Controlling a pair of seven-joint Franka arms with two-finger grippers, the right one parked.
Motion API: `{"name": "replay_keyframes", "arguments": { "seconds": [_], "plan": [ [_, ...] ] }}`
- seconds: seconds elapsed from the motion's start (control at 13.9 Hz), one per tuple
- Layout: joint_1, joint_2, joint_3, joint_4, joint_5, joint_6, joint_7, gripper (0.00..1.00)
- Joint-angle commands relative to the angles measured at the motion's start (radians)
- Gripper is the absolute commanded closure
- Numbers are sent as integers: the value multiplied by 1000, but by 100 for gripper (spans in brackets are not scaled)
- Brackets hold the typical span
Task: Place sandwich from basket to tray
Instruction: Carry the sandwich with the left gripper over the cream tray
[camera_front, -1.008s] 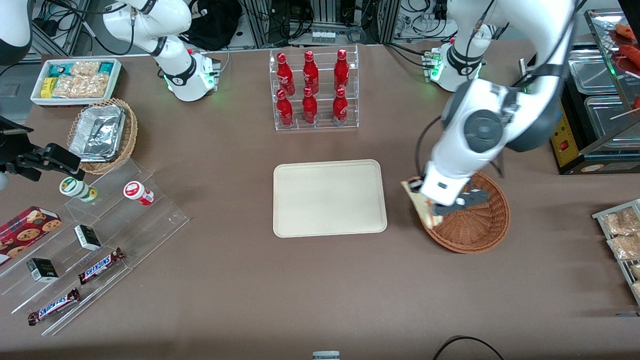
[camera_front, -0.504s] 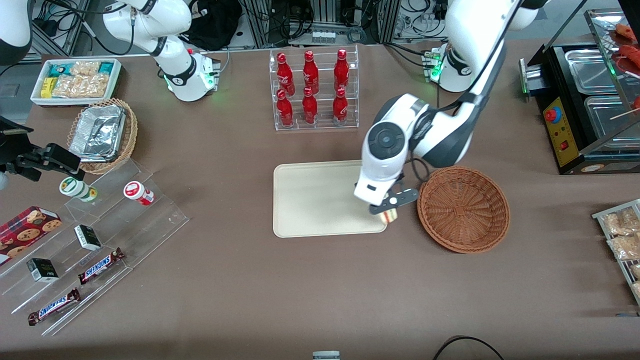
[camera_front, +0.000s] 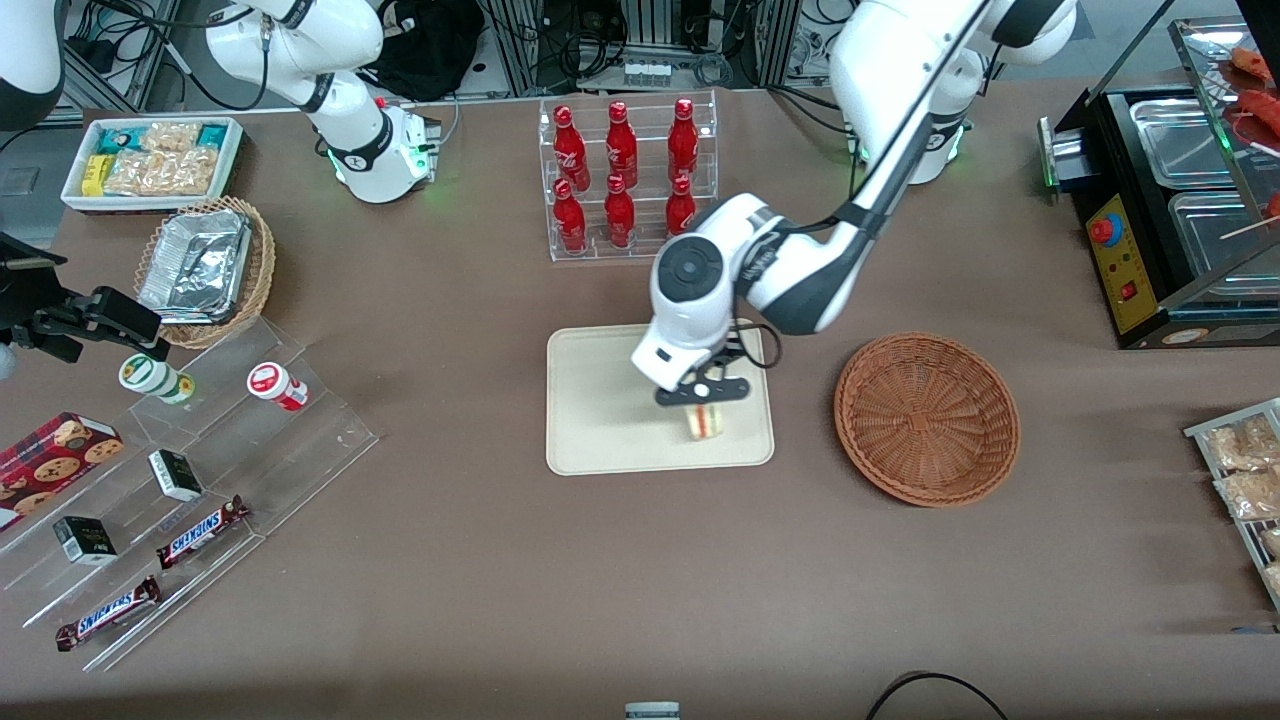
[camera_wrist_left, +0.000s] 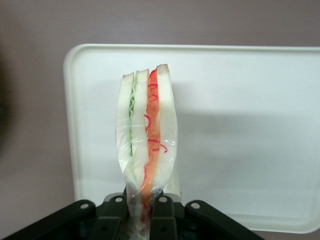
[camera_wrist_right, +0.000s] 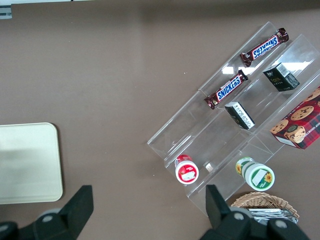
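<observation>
My left gripper (camera_front: 702, 397) is shut on the sandwich (camera_front: 705, 421), a plastic-wrapped wedge of white bread with a red and green filling stripe. It holds the sandwich over the cream tray (camera_front: 600, 400), near the tray's edge closest to the basket. In the left wrist view the sandwich (camera_wrist_left: 147, 140) stands between the black fingers (camera_wrist_left: 161, 215) with the tray (camera_wrist_left: 250, 125) below it. The reddish-brown wicker basket (camera_front: 927, 417) sits empty beside the tray, toward the working arm's end of the table.
A clear rack of red bottles (camera_front: 625, 180) stands farther from the camera than the tray. A clear stepped shelf (camera_front: 190, 480) with candy bars and jars, a tan basket of foil containers (camera_front: 205, 265) and a white snack bin (camera_front: 150, 160) lie toward the parked arm's end.
The gripper carried the sandwich out of the basket, past the tray's edge, and now holds it over the tray. The basket is left empty.
</observation>
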Motion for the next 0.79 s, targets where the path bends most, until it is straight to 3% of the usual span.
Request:
{"name": "replay_keyframes", "arguments": {
  "seconds": [0.0, 0.5, 0.58, 0.65, 0.72],
  "plan": [
    [-39, 66, 9, 38, 20, 66, 17, 89],
    [-84, 112, 11, 35, 26, 83, 33, 86],
    [-87, 124, 11, 38, 25, 83, 27, 59],
    [-88, 126, 11, 38, 25, 83, 24, 15],
    [-88, 121, 11, 38, 26, 82, 21, 1]
  ]
}}
